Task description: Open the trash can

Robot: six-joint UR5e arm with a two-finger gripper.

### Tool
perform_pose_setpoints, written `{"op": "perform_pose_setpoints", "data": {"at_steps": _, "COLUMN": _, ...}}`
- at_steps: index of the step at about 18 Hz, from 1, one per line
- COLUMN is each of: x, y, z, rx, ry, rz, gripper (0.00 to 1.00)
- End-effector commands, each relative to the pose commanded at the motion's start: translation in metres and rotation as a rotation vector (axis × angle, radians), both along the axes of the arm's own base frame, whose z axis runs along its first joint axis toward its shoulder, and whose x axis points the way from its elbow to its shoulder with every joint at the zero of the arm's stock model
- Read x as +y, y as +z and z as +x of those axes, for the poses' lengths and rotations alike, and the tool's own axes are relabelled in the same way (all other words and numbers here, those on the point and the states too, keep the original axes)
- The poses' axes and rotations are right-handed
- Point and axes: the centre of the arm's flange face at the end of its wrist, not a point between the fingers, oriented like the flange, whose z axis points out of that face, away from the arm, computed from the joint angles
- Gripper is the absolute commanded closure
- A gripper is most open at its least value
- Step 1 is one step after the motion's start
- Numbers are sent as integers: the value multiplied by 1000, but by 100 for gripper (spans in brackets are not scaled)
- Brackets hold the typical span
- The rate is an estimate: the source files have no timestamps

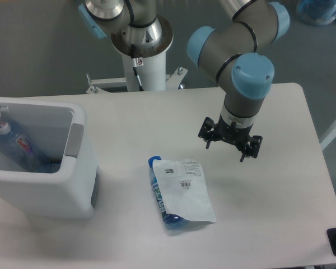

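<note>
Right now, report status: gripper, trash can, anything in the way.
Gripper open, empty, above the table, right of the bagged bottle. Trash can at far left, top open, bottles inside. The bagged bottle is on the table between them.

Bright even overhead light, soft shadows on table point(269, 224), img sharp.

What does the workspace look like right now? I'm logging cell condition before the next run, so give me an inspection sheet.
Surface: white table, no spills seen.
Job's things: trash can at left edge, interior exposed, bottles inside.
Clutter: blue bottle in plastic bag lying mid-table.
Grippers: gripper open, empty, above table right of the bag.
Cables: black cable at the arm pedestal.
Surroundings: grey floor, white arm pedestal behind the table.
</note>
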Motion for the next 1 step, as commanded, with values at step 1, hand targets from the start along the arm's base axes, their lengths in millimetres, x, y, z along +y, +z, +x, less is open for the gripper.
{"op": "perform_pose_setpoints", "data": {"at_steps": 1, "x": 0, "y": -3, "z": 2, "rx": 1, "ry": 0, "rz": 1, "gripper": 0}}
